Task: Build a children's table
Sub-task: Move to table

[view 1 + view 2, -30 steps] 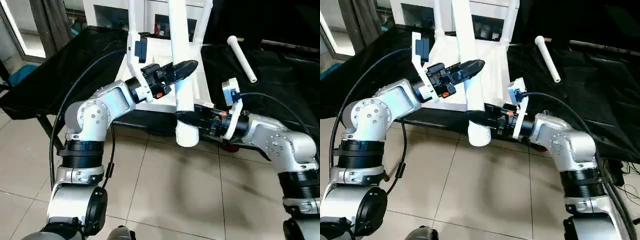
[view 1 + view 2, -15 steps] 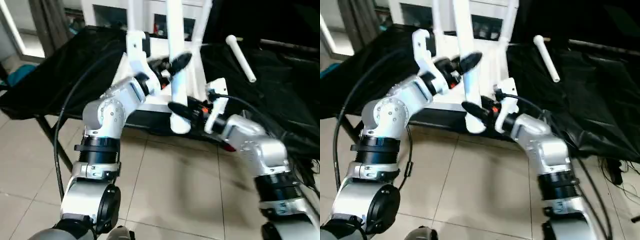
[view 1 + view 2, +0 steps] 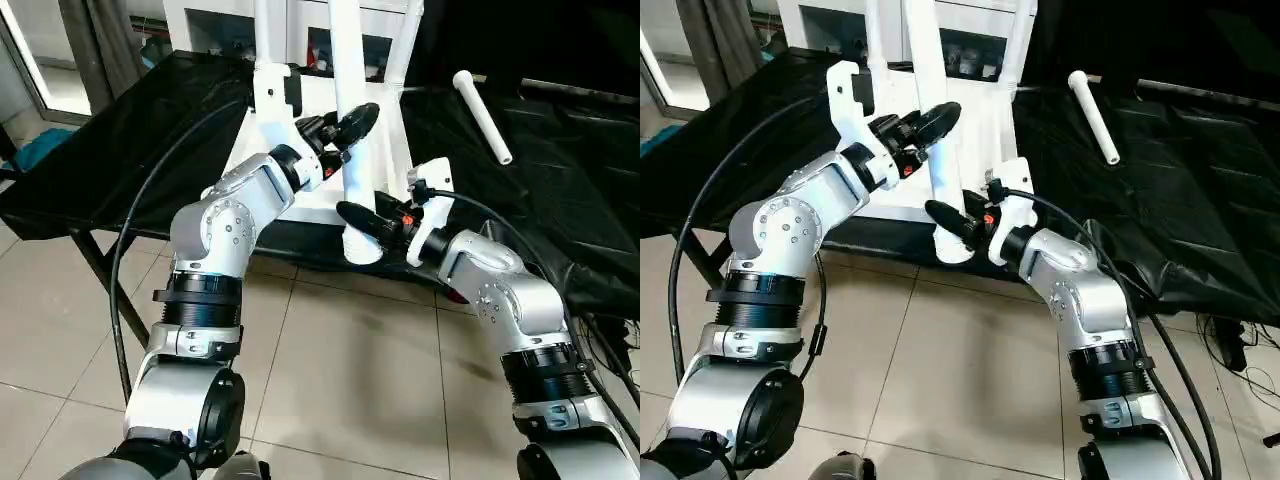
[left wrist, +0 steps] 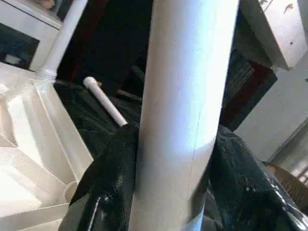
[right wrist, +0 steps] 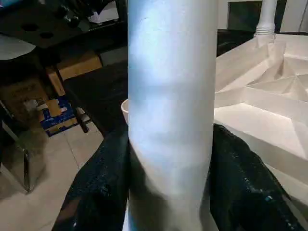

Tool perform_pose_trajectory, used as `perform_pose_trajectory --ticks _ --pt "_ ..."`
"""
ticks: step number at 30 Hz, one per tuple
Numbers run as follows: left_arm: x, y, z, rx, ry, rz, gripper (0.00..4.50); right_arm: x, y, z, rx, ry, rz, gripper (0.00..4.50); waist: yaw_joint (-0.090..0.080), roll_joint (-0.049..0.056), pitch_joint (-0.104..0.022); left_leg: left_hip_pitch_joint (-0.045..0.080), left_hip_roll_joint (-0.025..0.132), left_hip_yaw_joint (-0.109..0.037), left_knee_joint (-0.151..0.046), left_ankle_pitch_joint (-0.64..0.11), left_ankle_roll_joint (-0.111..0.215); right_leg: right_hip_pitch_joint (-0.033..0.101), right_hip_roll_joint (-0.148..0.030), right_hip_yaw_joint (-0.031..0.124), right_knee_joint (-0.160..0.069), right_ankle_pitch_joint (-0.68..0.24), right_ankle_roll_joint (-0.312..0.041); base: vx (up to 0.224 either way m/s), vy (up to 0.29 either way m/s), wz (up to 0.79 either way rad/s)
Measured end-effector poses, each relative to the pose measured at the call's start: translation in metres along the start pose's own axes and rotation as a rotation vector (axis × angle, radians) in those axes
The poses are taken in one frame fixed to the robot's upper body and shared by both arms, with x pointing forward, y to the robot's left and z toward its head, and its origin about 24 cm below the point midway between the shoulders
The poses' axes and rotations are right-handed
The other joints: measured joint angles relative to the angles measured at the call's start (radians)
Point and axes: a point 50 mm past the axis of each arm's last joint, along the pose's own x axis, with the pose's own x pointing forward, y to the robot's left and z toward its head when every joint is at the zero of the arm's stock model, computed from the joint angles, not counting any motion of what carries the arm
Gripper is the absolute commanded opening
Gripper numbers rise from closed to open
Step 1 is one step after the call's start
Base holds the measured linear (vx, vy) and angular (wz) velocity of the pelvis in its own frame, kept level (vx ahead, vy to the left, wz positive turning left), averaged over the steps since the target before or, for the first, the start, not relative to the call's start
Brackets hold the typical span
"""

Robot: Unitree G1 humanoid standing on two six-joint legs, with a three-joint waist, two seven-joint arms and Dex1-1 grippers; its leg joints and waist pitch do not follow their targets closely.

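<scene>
Long white tapered plastic leg (image 3: pixel 352 150) stands near-vertical at frame centre; left gripper (image 3: pixel 345 126) clamped high, right gripper (image 3: pixel 362 219) clamped low, above the ribbed white tabletop's (image 3: pixel 318 110) near-corner socket.

Your table top (image 3: pixel 320 150) lies upside down on the black-draped worktop (image 3: pixel 150 140), white, its ribbed underside facing up; two legs (image 3: pixel 266 35) already stand upright in the far corner sockets; a third white tubular leg (image 3: pixel 352 150) stands near-upright at the near edge, its wide end low over the rim, clamped between both claws; the fourth leg (image 3: pixel 483 116) lies loose on the black cloth, well apart to your right.
</scene>
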Motion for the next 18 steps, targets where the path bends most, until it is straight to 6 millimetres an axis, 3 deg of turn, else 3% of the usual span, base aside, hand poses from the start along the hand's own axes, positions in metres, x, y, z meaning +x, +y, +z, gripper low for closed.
perform_pose_trajectory --ticks 4,5,6,16,18 --pt "0.0 0.0 0.002 0.004 -0.009 -0.004 1.9 0.0 0.0 0.002 -0.029 -0.016 -0.004 1.89 0.0 0.0 0.0 0.0 0.0 0.0 0.0 0.0 0.0 0.0 0.0 0.0 0.0 0.0 0.0 0.0 0.0 0.0" --pt "0.0 0.0 0.002 0.004 -0.01 -0.006 1.88 0.0 0.0 0.002 -0.027 -0.018 0.0 2.45 0.0 0.0 0.0 0.0 0.0 0.0 0.0 0.0 0.0 0.0 0.0 0.0 0.0 0.0 0.0 0.0 0.0 0.0" --pt "0.0 0.0 0.002 0.005 -0.01 -0.007 1.88 -0.001 0.0 0.002 -0.026 -0.02 0.003 2.59 0.0 0.0 0.0 0.0 0.0 0.0 0.0 0.0 0.0 0.0 0.0 0.0 0.0 0.0 0.0 0.0 0.0 0.0" --pt "-0.004 0.0 0.002 -0.02 0.024 -0.079 1.84 -0.014 -0.006 0.015 0.05 -0.037 0.115 3.45 0.0 0.0 0.0 0.0 0.0 0.0 0.0 0.0 0.0 0.0 0.0 0.0 0.0 0.0 0.0 0.0 0.0 0.0" --pt "-0.005 0.0 0.002 -0.025 0.041 -0.095 1.84 -0.017 -0.007 0.022 0.051 -0.028 0.141 3.45 0.001 0.0 0.0 0.0 0.0 0.0 0.0 0.0 0.0 0.0 0.0 0.0 0.0 0.0 0.0 0.0 0.0 0.0"
